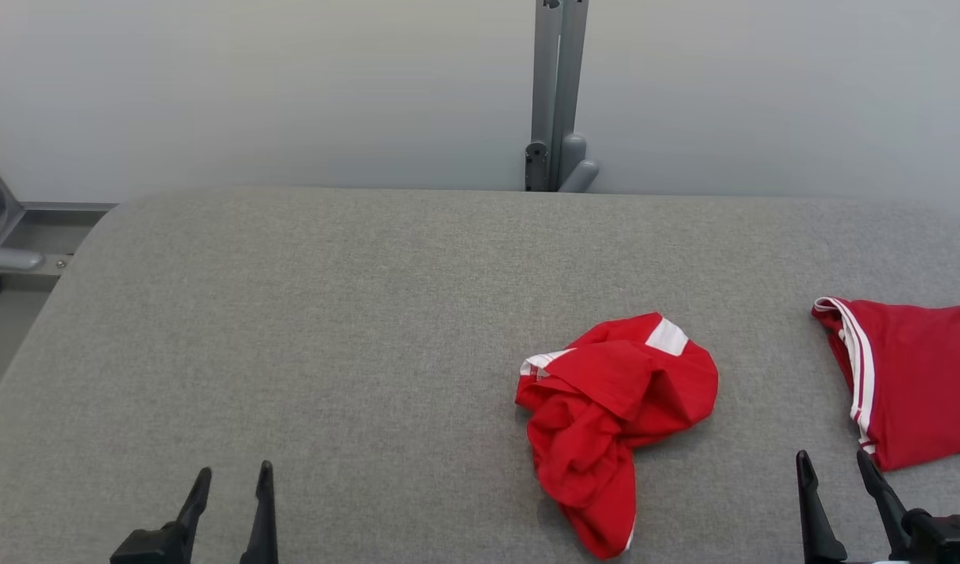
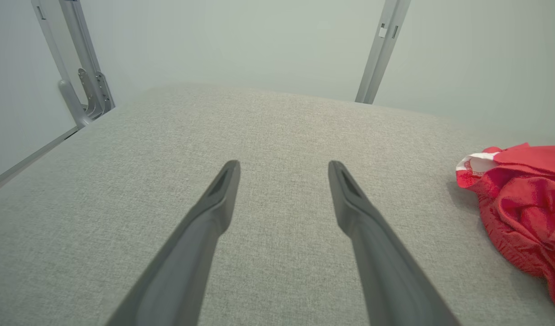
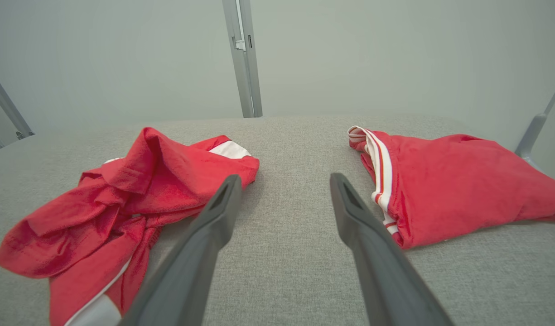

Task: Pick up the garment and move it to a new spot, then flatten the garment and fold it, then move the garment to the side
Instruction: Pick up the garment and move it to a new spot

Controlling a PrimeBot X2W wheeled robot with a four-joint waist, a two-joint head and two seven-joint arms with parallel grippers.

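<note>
Left gripper (image 1: pixel 235 470) and right gripper (image 1: pixel 832 456) stand fully spread, empty. Crumpled red garment (image 1: pixel 617 407), near the tabletop (image 1: pixel 291 313) front edge, judged light, limp; grasp the white-trimmed border (image 1: pixel 538 363).

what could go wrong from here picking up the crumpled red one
1. The crumpled red garment with white trim is bunched in layers, so a pinch may catch only one fold.
2. The flatter red garment with white stripes lies close to the right gripper, whose fingers might snag it instead.
</note>
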